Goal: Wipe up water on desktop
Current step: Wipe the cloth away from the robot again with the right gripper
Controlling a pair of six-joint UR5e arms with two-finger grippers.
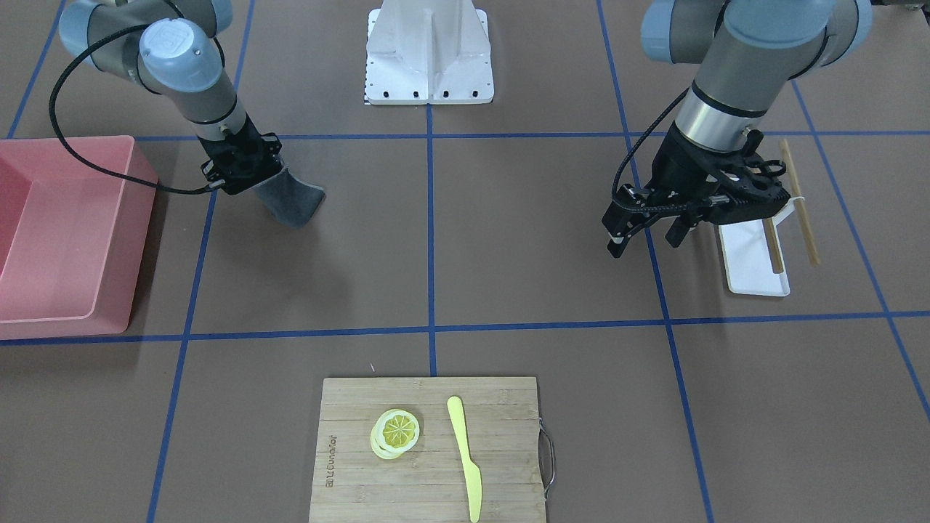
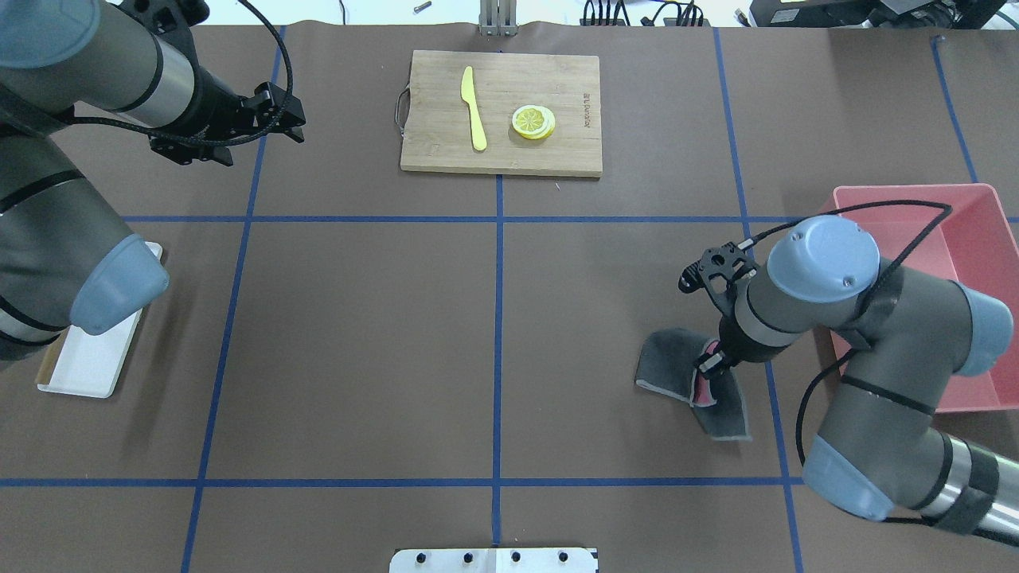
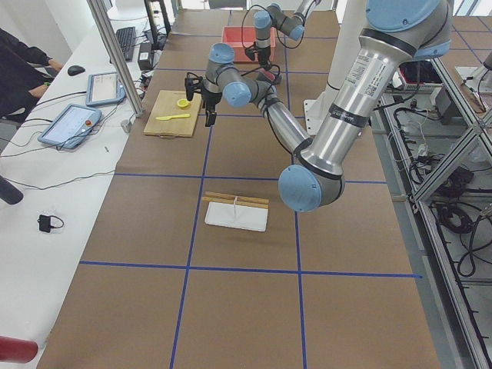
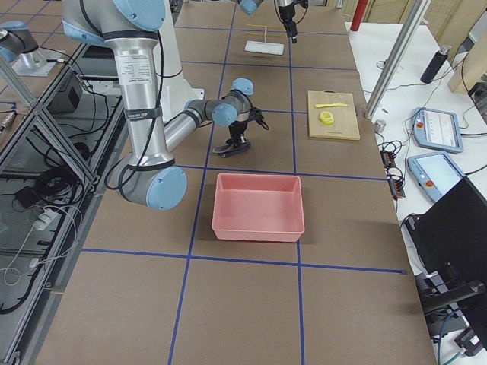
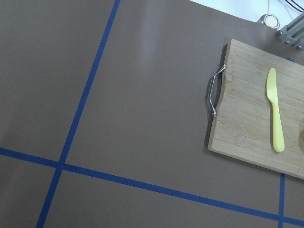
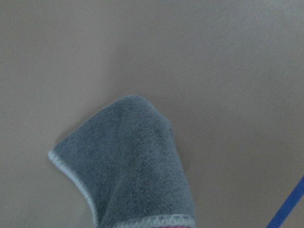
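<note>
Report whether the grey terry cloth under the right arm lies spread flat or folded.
Folded, not spread: the right gripper pinches the grey terry cloth up, two flaps draping onto the brown desktop.

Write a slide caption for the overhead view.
Right gripper holds a grey terry cloth on the brown blue-taped desktop; left gripper hovers open near the bamboo cutting board.

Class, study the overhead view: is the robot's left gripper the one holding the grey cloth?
No, the grey cloth is pinched in the right gripper, while the left gripper is open and holds nothing.
</note>
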